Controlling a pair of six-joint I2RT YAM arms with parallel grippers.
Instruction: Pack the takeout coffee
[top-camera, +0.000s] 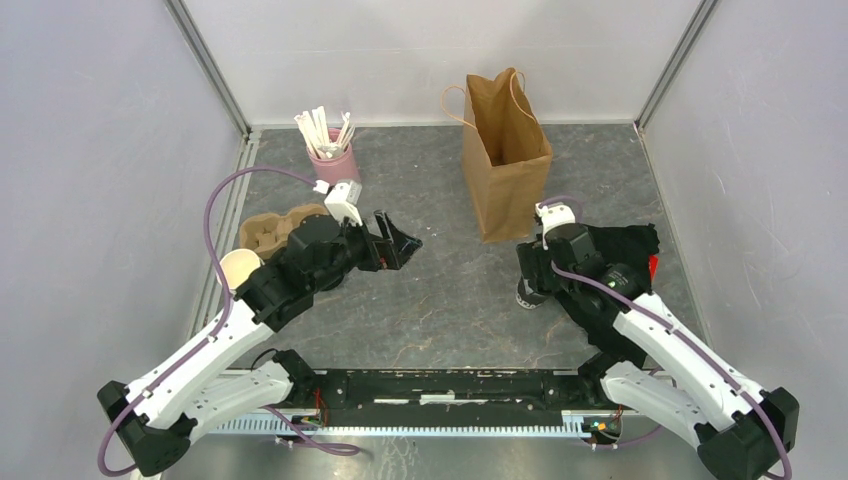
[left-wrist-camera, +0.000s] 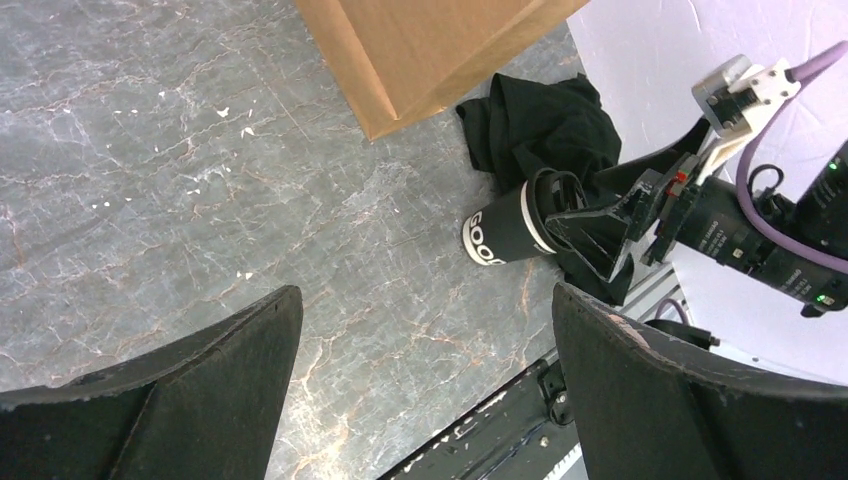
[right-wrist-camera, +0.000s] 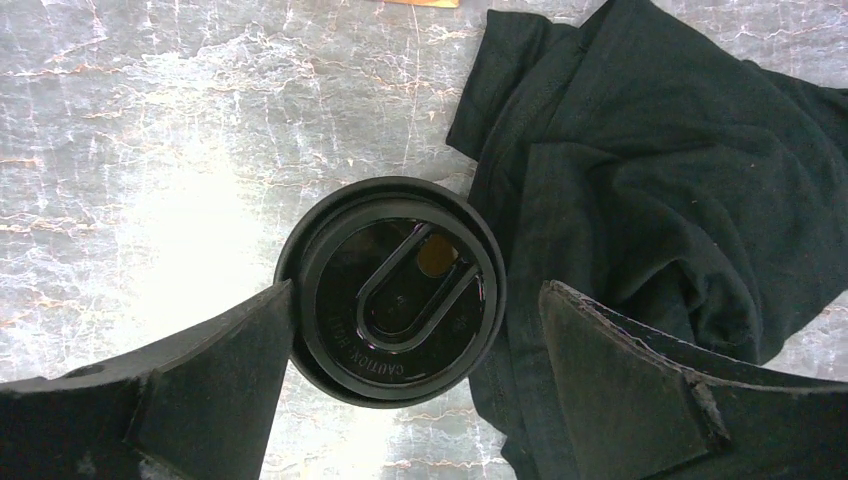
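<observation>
Coffee cup (right-wrist-camera: 392, 290) stood upright on the table (top-camera: 440, 300), its long axis vertical, directly under the right gripper (right-wrist-camera: 415, 310). That gripper's fingers were spread either side of the lid, not pinching it. A black cloth (right-wrist-camera: 650, 180) lay just beside the cup, with the paper bag (top-camera: 507, 150) near. The left gripper (top-camera: 398, 238), also spread and empty, hung well apart. The cup had a dark wall, white lettering and a black lid.

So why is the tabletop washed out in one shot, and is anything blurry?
Right wrist view: overhead light glares white off the table left of the coffee cup, though its lid lettering is readable. Left wrist view: even light, the left hand soft-edged up close. Top view: flat light, faint shadows, no strong glare.
</observation>
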